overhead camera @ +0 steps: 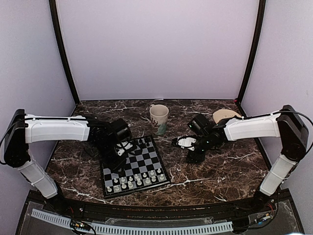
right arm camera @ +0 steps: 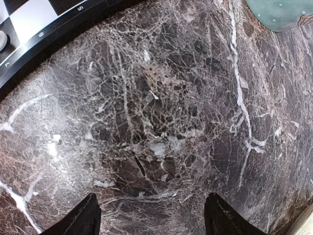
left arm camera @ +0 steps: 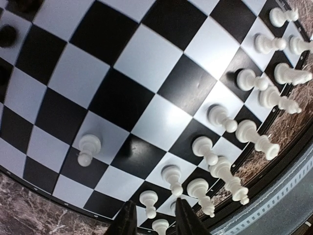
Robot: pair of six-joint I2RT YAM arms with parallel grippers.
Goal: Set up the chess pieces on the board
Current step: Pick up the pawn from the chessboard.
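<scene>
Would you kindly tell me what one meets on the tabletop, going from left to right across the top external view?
board → mug → right gripper → round tan disc

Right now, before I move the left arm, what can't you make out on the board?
Top view: the left arm covers the board's far-left squares.
Top view: the white pieces are too small to tell rank.
Left wrist view: black pieces blurred, cut by the left edge.
Left wrist view: a white piece at the left claw, cut by the bottom edge.
</scene>
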